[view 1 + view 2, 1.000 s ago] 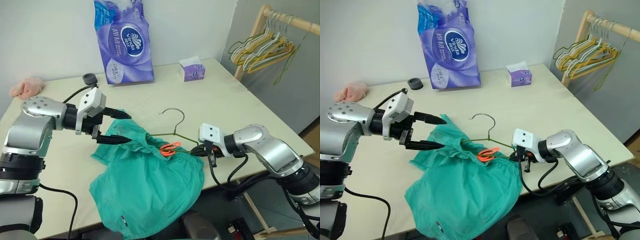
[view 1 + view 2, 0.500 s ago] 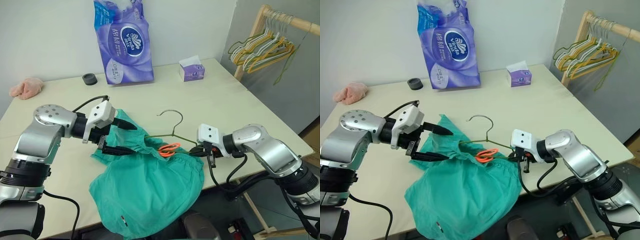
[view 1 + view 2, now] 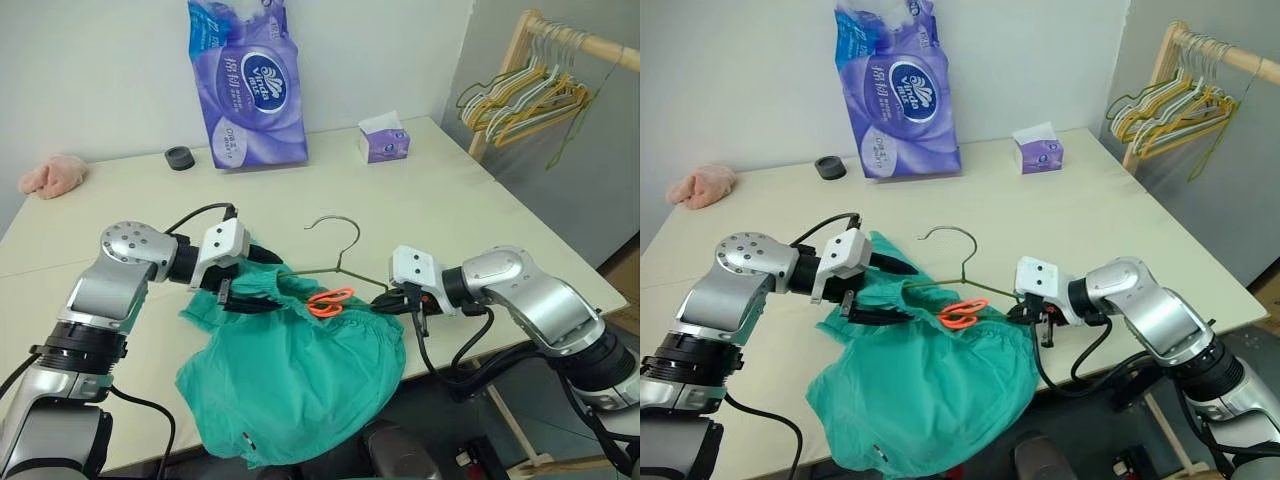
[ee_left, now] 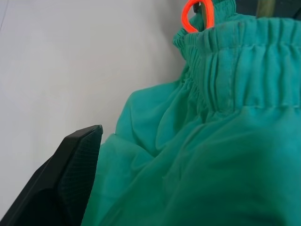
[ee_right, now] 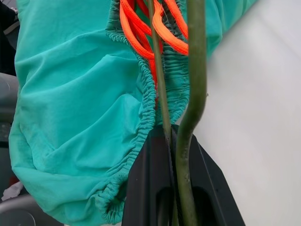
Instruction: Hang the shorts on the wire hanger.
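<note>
Bright even room light, soft shadows; wrist views blurry close-up.

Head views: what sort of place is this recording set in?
Probably an indoor laundry-practice corner: a plain cream table, a wooden rack of coloured wire hangers, and a purple tissue multipack against a bare wall.

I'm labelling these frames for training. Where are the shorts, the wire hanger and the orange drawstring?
shorts (image 3: 300, 370): left eye view, on the broad teal fabric below the waistband.
wire hanger (image 3: 347, 226): left eye view, on the curved hook.
orange drawstring (image 3: 960, 317): right eye view, on the loop at the waistband.
</note>
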